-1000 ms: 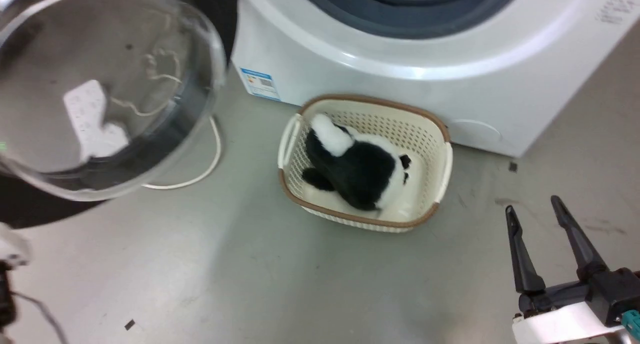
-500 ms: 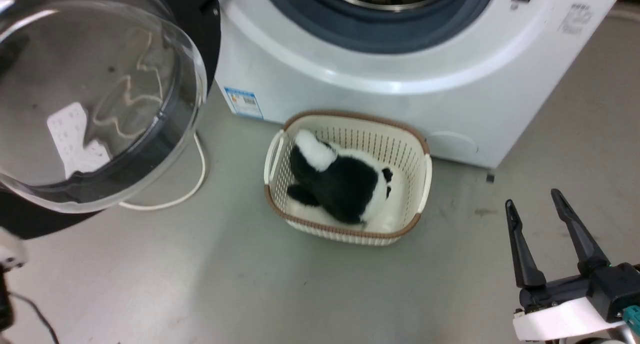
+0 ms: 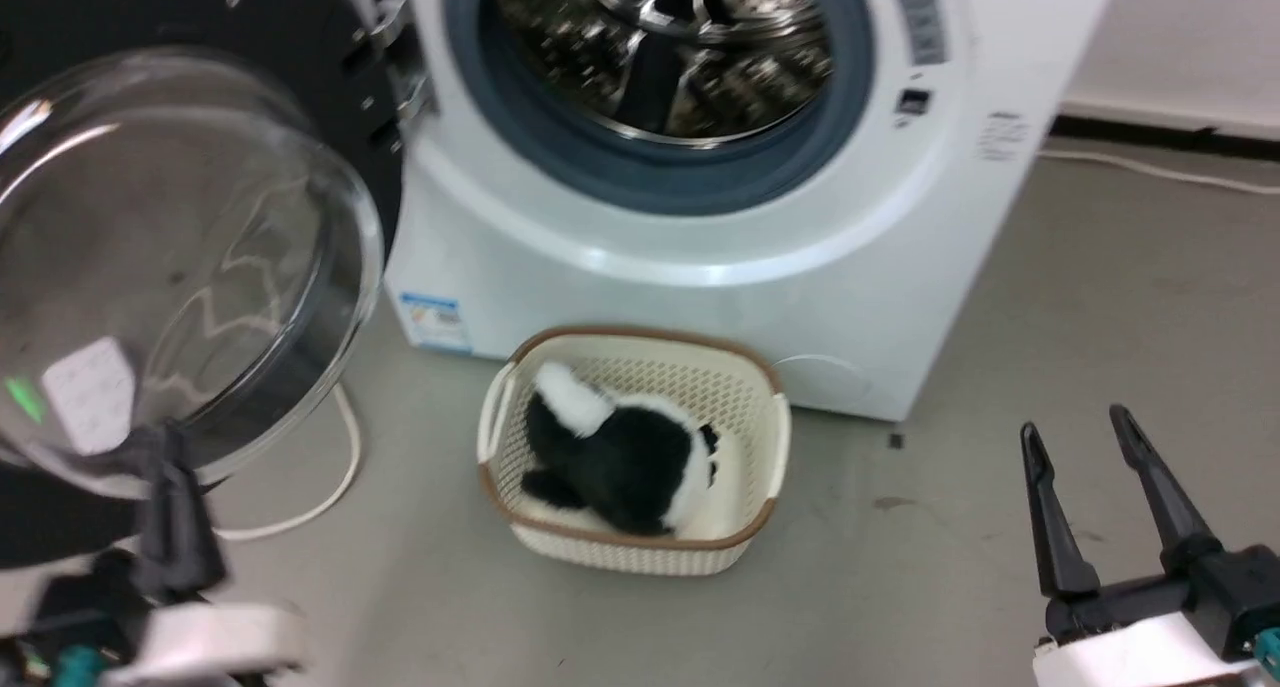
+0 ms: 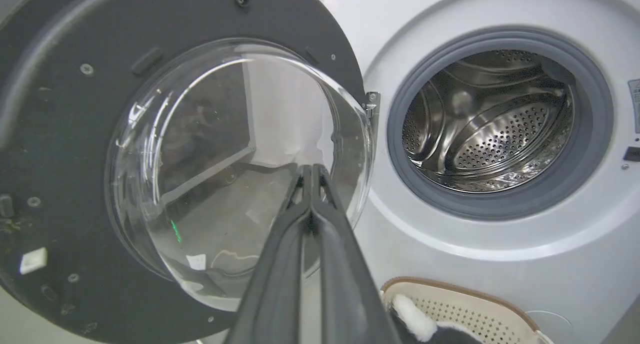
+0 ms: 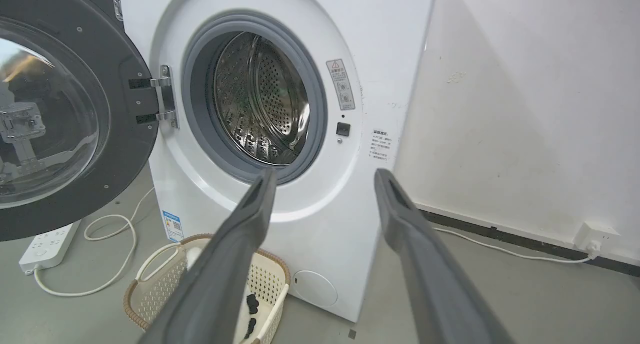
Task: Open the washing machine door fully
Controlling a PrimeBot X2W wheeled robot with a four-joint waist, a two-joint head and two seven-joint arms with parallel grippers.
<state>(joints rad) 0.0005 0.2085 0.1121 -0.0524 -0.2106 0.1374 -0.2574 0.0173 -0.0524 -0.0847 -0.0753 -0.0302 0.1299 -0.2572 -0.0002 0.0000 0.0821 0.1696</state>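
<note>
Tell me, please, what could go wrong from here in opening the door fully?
The left gripper, shut, points at the washing machine door's curved glass bowl; pushing there, it might slip off or scratch it.
A white cable and power strip lie on the floor near the door; the robot could snag them.
The basket sits before the machine; a careless move might knock it.

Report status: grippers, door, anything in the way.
Left gripper shut, empty, facing the door. Right gripper open, empty. Door wide open, drum mouth exposed. Basket with plush toy before the machine, apart from door.
</note>
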